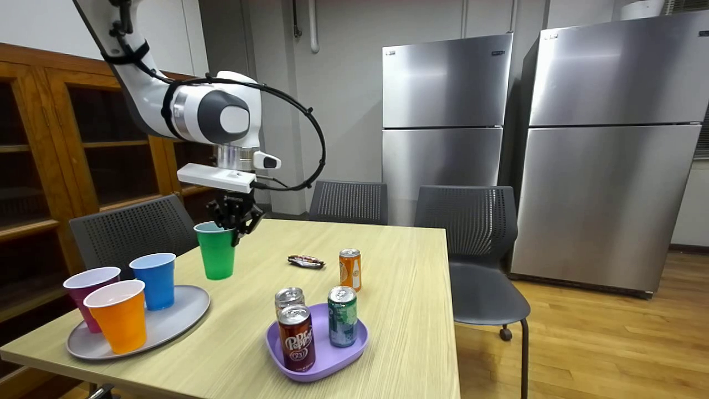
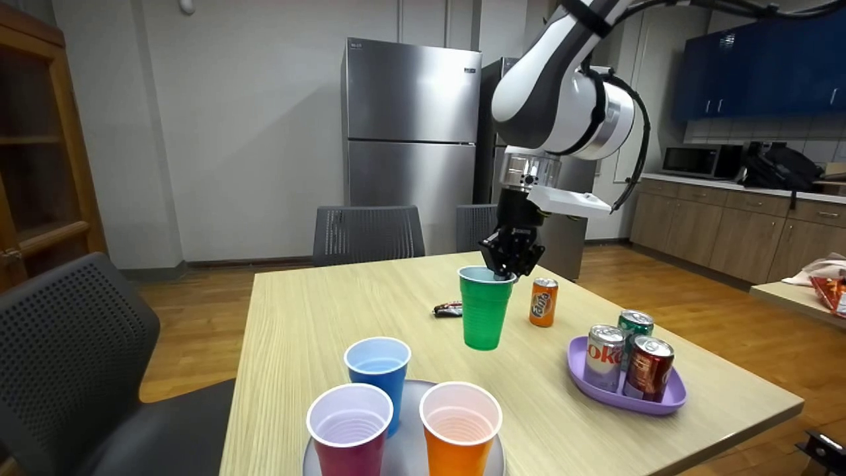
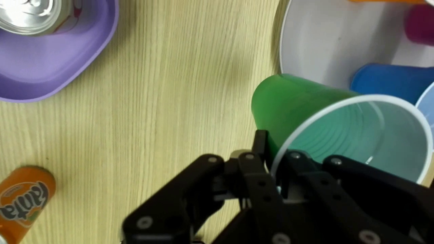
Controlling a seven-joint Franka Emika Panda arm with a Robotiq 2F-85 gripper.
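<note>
Pale table [image 1: 399,249] lies beneath your gripper [image 3: 276,157], which is clamped on the rim of the green cup [image 2: 484,311]; you hold it near the plate [image 1: 183,313], where the blue cup [image 1: 157,282], orange cup [image 1: 118,321] and maroon cup [image 2: 348,426] stand, well apart from the Fanta [image 1: 350,270].

In an exterior view I hold a green cup [image 1: 216,254] in my claw [image 1: 234,233] above the table [image 1: 399,266], a gray plate [image 1: 184,316] and purple tray [image 1: 328,358] lower than the claw.
</note>
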